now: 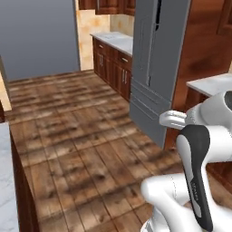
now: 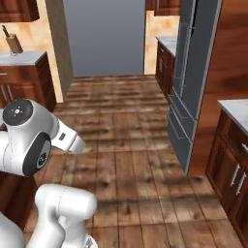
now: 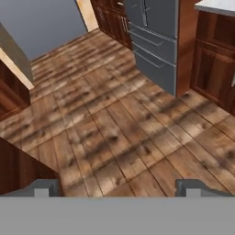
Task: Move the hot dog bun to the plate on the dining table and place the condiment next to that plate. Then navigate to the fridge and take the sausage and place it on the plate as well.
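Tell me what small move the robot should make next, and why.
Probably drive the base closer to the fridge and square up to its doors. The fridge stands shut across the wood floor, off to the right. The gripper is open and empty, pointing at the floor, with no handle within its reach.

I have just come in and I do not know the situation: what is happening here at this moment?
The robot arm is handling nothing. Its gripper is open and empty, pointing down at the wooden floor. The base stands in the middle of the kitchen, with the grey fridge ahead on the right, its doors closed. The sausage seems not yet fetched; the robot looks to be on its way to the fridge.
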Tool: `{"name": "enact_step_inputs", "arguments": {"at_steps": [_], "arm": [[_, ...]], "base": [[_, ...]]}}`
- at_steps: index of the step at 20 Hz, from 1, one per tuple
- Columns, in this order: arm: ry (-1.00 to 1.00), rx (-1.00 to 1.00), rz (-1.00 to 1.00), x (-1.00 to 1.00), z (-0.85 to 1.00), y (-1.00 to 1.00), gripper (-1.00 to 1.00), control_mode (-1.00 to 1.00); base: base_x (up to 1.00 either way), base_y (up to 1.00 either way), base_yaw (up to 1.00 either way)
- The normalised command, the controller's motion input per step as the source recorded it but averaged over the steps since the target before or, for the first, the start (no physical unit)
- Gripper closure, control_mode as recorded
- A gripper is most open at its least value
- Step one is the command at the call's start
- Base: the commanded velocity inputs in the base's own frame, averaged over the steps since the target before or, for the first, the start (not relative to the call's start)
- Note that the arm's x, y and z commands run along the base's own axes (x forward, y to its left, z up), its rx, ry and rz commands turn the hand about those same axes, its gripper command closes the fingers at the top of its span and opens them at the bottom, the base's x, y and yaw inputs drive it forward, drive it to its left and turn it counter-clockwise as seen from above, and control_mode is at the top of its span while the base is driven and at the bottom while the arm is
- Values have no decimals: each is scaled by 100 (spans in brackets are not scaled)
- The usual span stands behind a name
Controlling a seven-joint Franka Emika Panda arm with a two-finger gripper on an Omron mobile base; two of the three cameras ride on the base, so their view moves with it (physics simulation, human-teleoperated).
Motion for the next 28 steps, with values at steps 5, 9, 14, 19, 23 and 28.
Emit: {"name": "enact_step_inputs", "arguments": {"at_steps": [5, 9, 14, 19, 23, 28], "arm": [[0, 0, 0, 0, 0, 0, -100, 100], [0, 0, 0, 0, 0, 0, -100, 100], [0, 0, 0, 0, 0, 0, -100, 100], [0, 0, 0, 0, 0, 0, -100, 100], [0, 0, 0, 0, 0, 0, -100, 100], [0, 0, 0, 0, 0, 0, -100, 100]], "base": [[100, 4, 0], [100, 38, -5], [100, 49, -9], [100, 54, -11], [100, 72, -17], [100, 77, -20]]}}
